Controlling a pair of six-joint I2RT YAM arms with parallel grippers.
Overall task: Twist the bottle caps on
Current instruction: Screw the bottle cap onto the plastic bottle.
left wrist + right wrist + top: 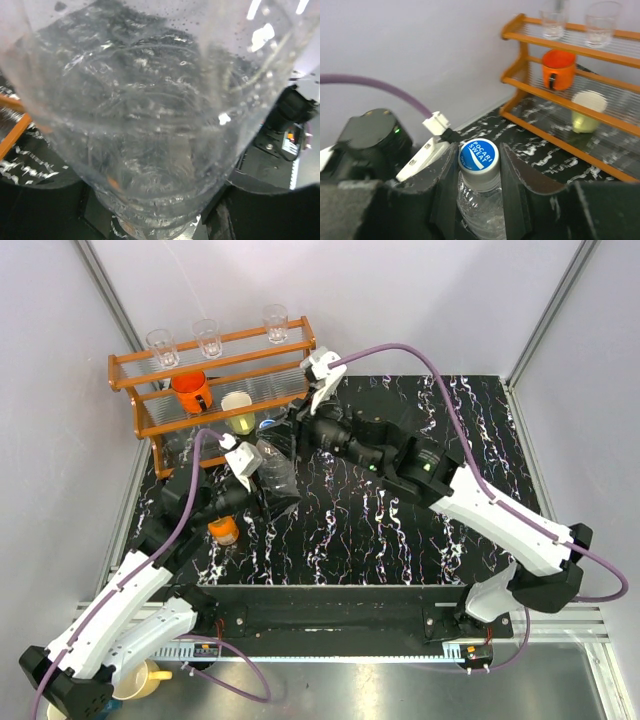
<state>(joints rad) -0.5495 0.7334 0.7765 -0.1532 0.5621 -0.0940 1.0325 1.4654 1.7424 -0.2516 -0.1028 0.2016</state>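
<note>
Gripping clear bottle [278,468] with left pincer [264,486]; pinching its blue cap [478,155] in right pincer [478,171]; noting orange bottle [224,530] on tabletop [380,530] nearby.

Top view: light is bright, even and diffuse, coming from above. Shadows under the rack [225,347] and on the table [380,530] are soft and faint. A strip of glare runs along the metal rail [400,655] at the near edge. Focus is sharp throughout.

Left wrist view: the bottle [150,125] fills the frame and is out of focus. White highlights sit at upper right. The plastic warps everything behind it.

Right wrist view: the cap [478,156] is sharp and its lettering is legible. The rack and glasses [553,22] behind are soft. The foreground is dark.
</note>
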